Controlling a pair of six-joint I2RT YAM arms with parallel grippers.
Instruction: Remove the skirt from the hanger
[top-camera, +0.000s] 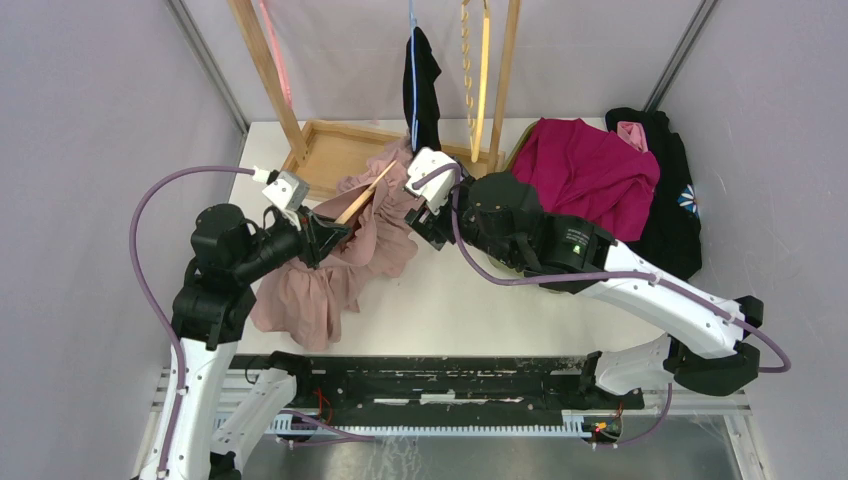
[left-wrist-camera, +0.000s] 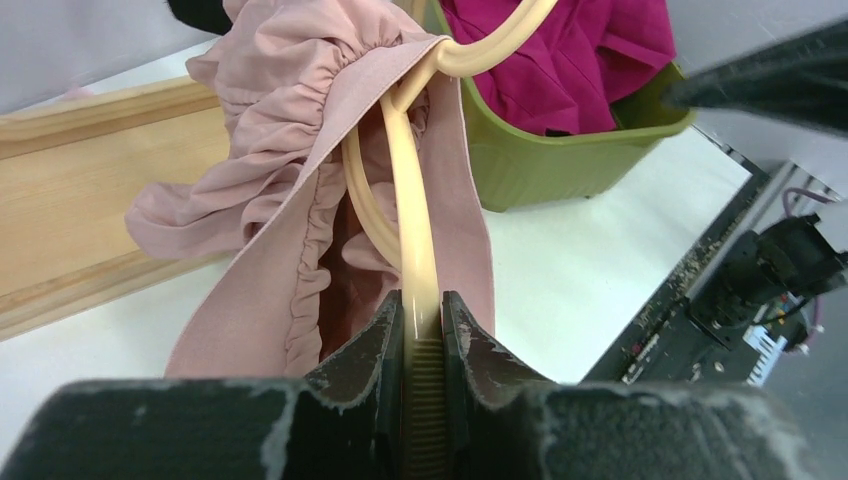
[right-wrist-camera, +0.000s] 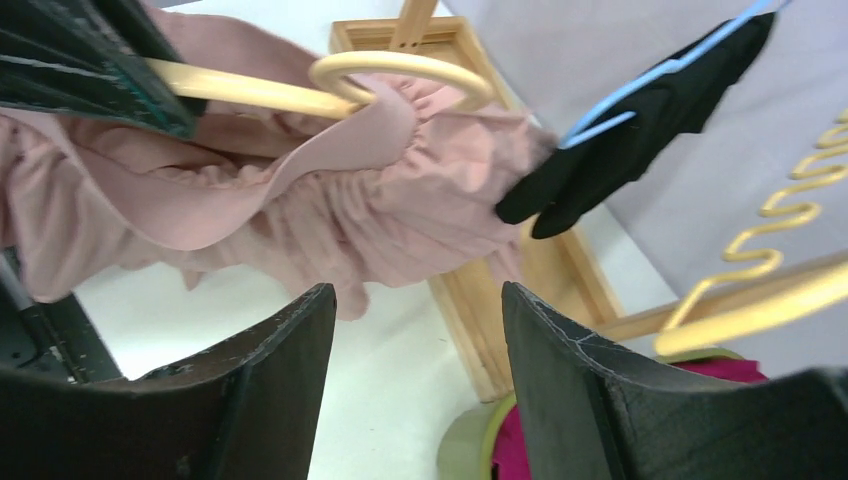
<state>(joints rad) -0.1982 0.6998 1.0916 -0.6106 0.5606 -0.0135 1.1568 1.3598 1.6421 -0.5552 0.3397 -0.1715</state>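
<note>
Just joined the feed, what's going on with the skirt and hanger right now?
The left gripper is shut on the bar of the cream hanger. The pink skirt hangs from it, with a band of fabric looped over the hanger's curved end, so it is not off yet. The right gripper is open just short of the skirt and touches nothing. A green bin of magenta clothing sits nearby.

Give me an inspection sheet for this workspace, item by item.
Surface: white table, no spills seen.
Job's things: pink skirt, waistband looped over cream hanger.
Clutter: green bin holding magenta garment; black garment on blue hanger; wooden rack.
Hands: left hand shut on cream hanger; right hand open, facing pink skirt.
Cables: purple cables loop from both arms.
Surroundings: grey walls.
</note>
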